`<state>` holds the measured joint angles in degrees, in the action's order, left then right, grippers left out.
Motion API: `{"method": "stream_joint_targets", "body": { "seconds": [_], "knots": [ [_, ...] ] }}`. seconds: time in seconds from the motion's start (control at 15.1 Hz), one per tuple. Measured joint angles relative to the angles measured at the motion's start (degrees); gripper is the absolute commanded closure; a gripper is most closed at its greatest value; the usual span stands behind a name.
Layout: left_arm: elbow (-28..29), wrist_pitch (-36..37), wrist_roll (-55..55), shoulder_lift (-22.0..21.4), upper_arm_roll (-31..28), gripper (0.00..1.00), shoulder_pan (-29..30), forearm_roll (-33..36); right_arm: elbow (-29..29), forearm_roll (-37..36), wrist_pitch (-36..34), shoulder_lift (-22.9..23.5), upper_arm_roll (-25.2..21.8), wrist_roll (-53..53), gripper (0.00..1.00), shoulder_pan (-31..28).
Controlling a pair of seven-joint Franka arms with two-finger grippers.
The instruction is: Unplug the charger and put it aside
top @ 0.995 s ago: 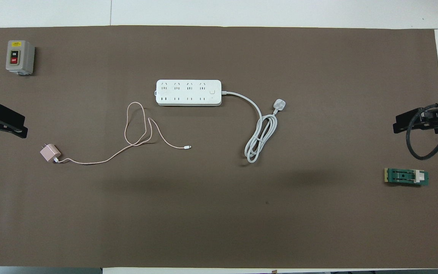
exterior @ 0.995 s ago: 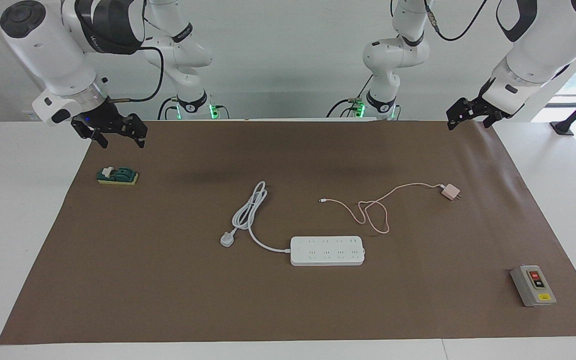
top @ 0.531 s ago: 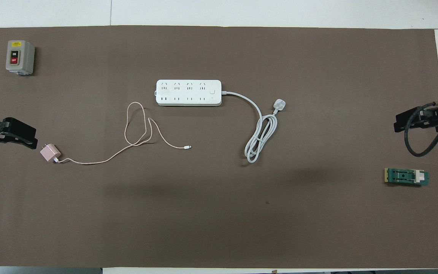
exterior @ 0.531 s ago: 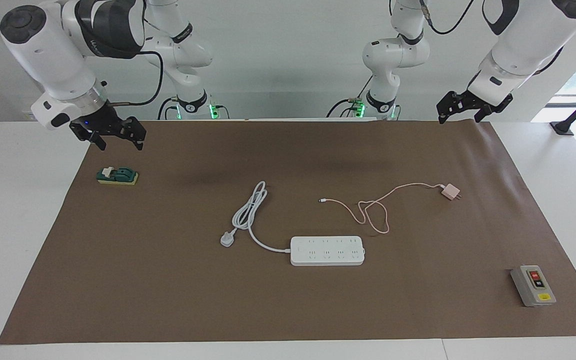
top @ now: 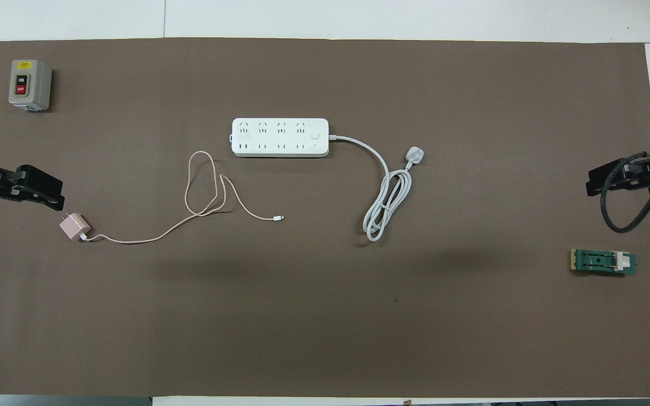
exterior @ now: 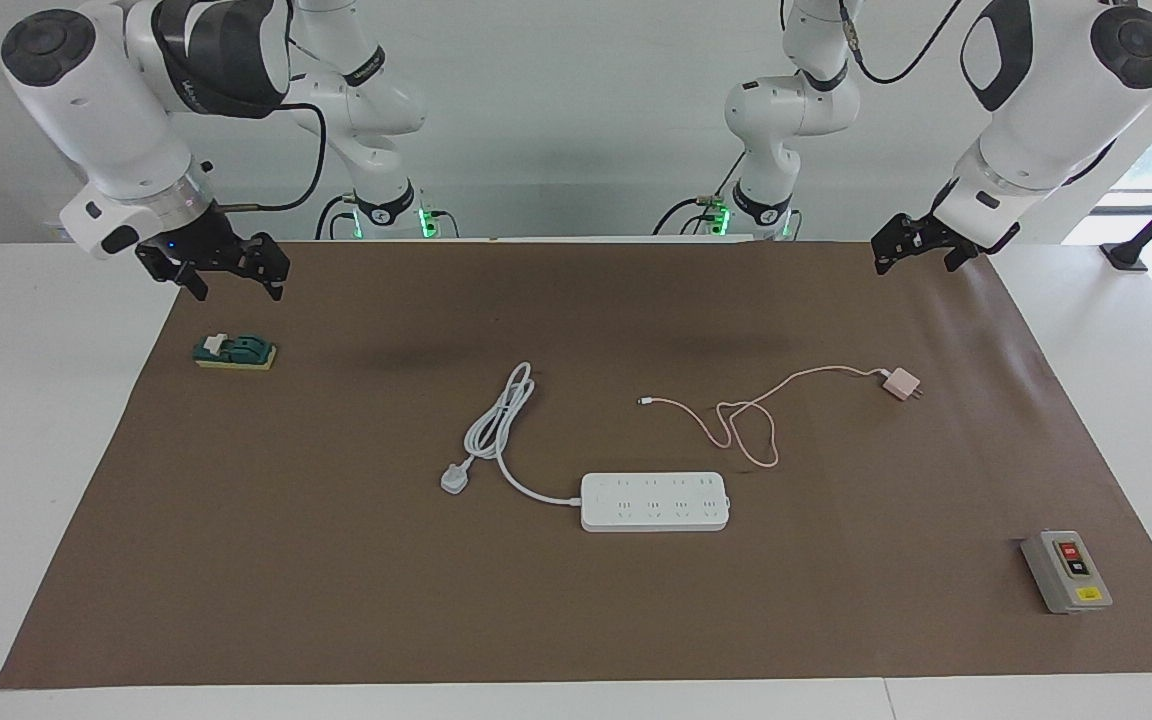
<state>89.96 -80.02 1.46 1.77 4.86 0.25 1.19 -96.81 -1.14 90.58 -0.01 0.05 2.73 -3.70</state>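
The charger [exterior: 902, 383] [top: 74, 226], a small pale pink cube, lies on the brown mat toward the left arm's end of the table. It is nearer to the robots than the white power strip [exterior: 654, 501] [top: 280, 137]. Its thin pink cable [exterior: 756, 420] [top: 201, 194] loops across the mat and ends loose. No plug sits in the strip's sockets. My left gripper [exterior: 914, 262] [top: 48, 192] hangs open and empty above the mat near the charger, not touching it. My right gripper [exterior: 236, 285] [top: 598, 183] hangs open and empty over the mat's edge at the right arm's end.
A grey on/off switch box [exterior: 1066, 570] [top: 30, 84] stands at the mat's corner farthest from the robots, at the left arm's end. A green knife switch [exterior: 234, 352] [top: 603, 262] lies under my right gripper. The strip's white three-pin plug [exterior: 454, 480] [top: 415, 154] and coiled cord lie beside it.
My left gripper has swung in over the mat toward the charger. The right arm has barely shifted. Nothing on the mat has moved.
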Motion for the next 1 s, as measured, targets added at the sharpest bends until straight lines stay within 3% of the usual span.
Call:
{"method": "stream_joint_targets", "body": {
  "seconds": [1.0],
  "knots": [
    [1.24, -0.27, 0.00, -0.58, -0.22, 0.00, -0.69, -0.02, -0.15, 0.00, 0.00, 0.02, 0.00, 0.00, 0.00, 0.00]
  ]
}}
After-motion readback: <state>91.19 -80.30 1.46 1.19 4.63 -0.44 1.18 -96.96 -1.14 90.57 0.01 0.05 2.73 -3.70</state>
